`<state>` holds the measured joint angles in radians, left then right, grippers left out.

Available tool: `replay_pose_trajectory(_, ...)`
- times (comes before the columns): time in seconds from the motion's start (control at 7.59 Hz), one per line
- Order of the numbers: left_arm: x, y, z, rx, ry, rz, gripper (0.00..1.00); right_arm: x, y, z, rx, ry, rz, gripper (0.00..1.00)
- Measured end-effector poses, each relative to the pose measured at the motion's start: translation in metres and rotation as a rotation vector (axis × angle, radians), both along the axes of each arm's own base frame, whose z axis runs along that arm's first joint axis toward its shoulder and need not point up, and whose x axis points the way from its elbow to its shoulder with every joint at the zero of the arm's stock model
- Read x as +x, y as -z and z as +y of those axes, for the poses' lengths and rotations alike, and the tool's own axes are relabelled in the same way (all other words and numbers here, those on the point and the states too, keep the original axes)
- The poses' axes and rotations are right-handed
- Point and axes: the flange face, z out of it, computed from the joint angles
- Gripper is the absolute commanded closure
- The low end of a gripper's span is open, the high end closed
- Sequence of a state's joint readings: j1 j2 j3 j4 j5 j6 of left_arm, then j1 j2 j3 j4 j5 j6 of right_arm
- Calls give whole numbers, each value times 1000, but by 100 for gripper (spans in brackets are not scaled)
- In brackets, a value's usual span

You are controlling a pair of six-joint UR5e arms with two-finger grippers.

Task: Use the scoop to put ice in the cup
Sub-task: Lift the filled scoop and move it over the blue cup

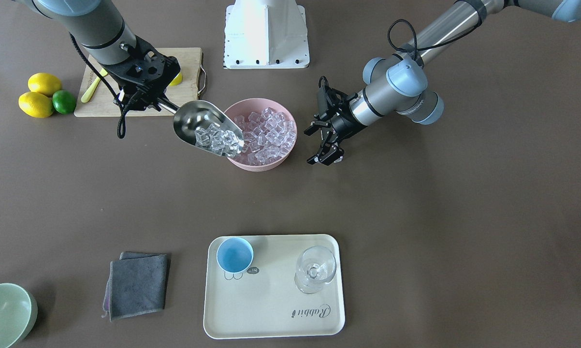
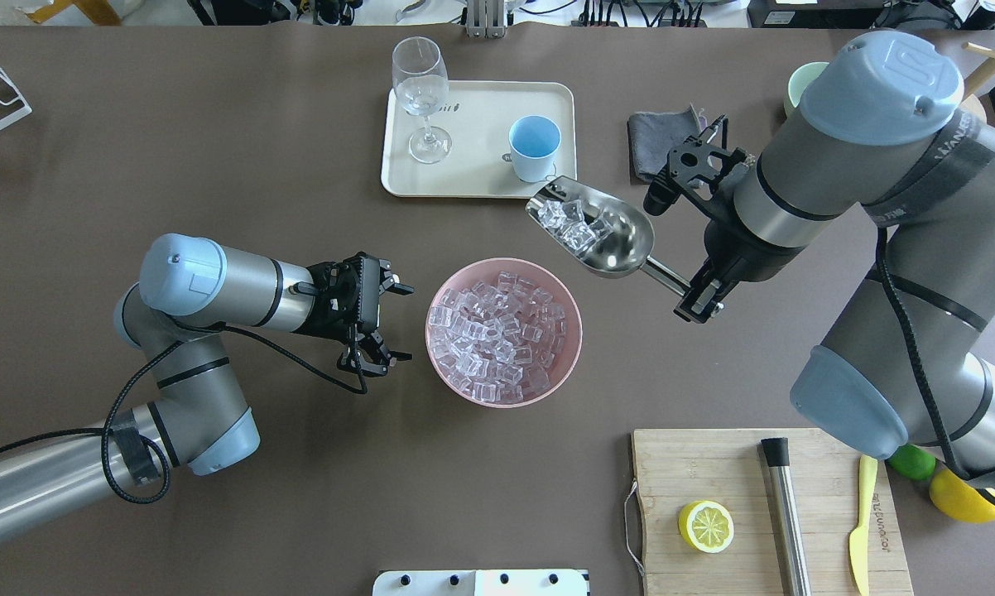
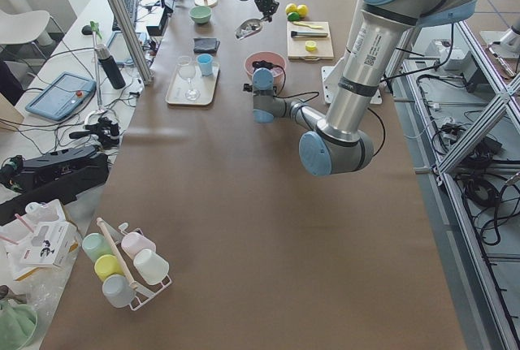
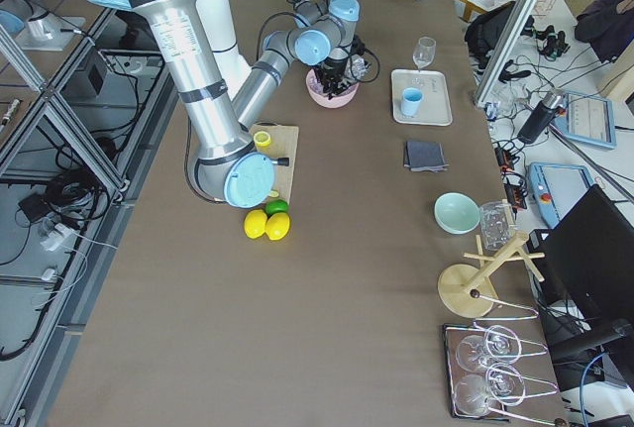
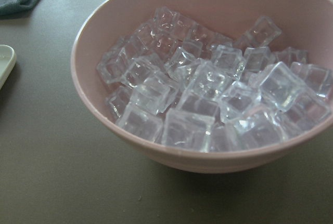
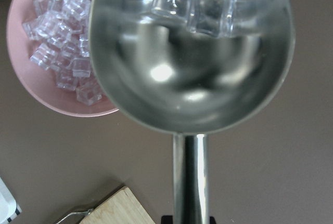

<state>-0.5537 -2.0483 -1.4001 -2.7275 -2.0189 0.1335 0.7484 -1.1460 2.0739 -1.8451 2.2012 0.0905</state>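
Observation:
My right gripper (image 2: 696, 302) is shut on the rod handle of the steel scoop (image 2: 605, 232). It holds the scoop in the air between the pink bowl (image 2: 435, 348) and the tray. Several ice cubes (image 2: 568, 222) lie at the scoop's open front end, also seen in the right wrist view (image 6: 192, 5). The scoop's mouth points toward the light-blue cup (image 2: 535, 145), which stands upright on the tray. The bowl is full of ice (image 5: 208, 99). My left gripper (image 2: 406, 324) is open and empty, just beside the bowl.
The cream tray (image 2: 481, 178) also holds a clear stemmed glass (image 2: 420, 91). A grey cloth (image 2: 655, 136) lies beside the tray. A cutting board (image 2: 713, 472) holds a lemon half (image 2: 705, 526), a steel cylinder (image 2: 783, 513) and a yellow knife (image 2: 860, 530). A pale green bowl (image 1: 5, 314) sits at a corner.

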Motion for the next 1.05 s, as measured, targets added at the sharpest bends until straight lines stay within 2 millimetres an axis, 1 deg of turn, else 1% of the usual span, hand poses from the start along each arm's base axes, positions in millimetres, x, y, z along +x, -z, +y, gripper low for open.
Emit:
replay_pose_trajectory(0.13,0,0,-1,1,6,0,2,2,0,-8,-61,-82,19,100)
replay_pose_trajectory(0.26,0,0,-1,1,9,-1,2,4,-4,-20,-119,-153,49,100)
replay_pose_trajectory(0.4,0,-1,-1,0,10,-1,2,-1,-5,-36,-185,-208,93,100)
replay_pose_trajectory(0.66,-1,-1,-2,0,13,-2,2,-26,7,-72,-295,-262,186,100)
replay_pose_trajectory(1.05,-2,-1,-5,3,50,-3,2,-64,35,-117,-396,-271,272,100)
